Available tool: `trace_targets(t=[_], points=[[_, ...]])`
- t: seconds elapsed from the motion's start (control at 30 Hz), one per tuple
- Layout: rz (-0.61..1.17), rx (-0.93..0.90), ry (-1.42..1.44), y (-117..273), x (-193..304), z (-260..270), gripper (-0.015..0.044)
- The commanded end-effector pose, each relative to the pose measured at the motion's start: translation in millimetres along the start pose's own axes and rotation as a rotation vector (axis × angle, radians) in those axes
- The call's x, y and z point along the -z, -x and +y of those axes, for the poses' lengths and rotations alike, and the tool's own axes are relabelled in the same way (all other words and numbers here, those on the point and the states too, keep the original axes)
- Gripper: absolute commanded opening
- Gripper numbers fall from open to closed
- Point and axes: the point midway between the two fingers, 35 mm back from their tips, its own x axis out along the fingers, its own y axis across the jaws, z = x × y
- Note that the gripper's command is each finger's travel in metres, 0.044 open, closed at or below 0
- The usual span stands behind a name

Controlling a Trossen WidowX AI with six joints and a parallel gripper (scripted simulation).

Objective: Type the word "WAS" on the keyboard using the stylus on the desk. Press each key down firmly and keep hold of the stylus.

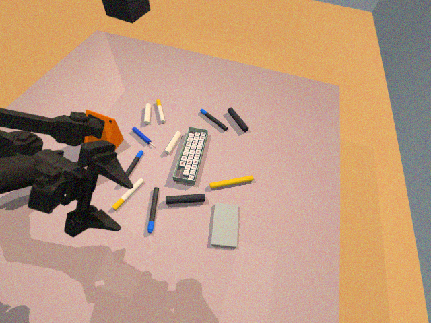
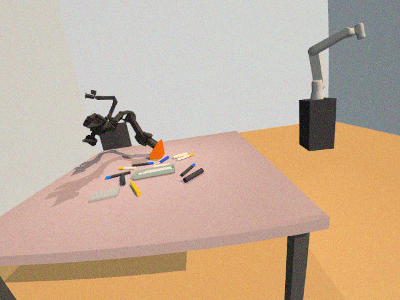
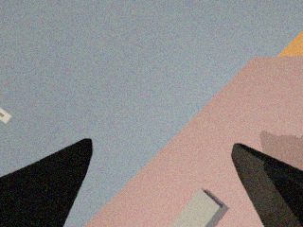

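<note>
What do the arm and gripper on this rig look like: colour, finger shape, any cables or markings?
The arm is matte black all over, made of blocky, angular links. The gripper matches it in colour and carries two fingers shaped like wedges that taper to sharp points; in the wrist view they appear as dark triangles. No cables, labels or markings are visible on any part.
</note>
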Motion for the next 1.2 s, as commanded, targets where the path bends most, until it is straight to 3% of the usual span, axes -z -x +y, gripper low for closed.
trace_targets(t=[0.0, 0.3, 0.53, 0.87, 1.17], points=[[0.010, 0.000, -0.003, -1.6, 1.9, 0.5, 0.0414], [0.511, 0.035, -0.061, -57.4, 110.8, 36.1, 0.0177], [0.899, 0.110, 0.021, -64.6, 208.4, 71.2, 0.0000], [1.331, 0.268, 0.349, -27.1, 330.3, 106.7, 0.0000], [1.531, 0.413, 0.817, 25.3, 409.4, 116.3, 0.0000]])
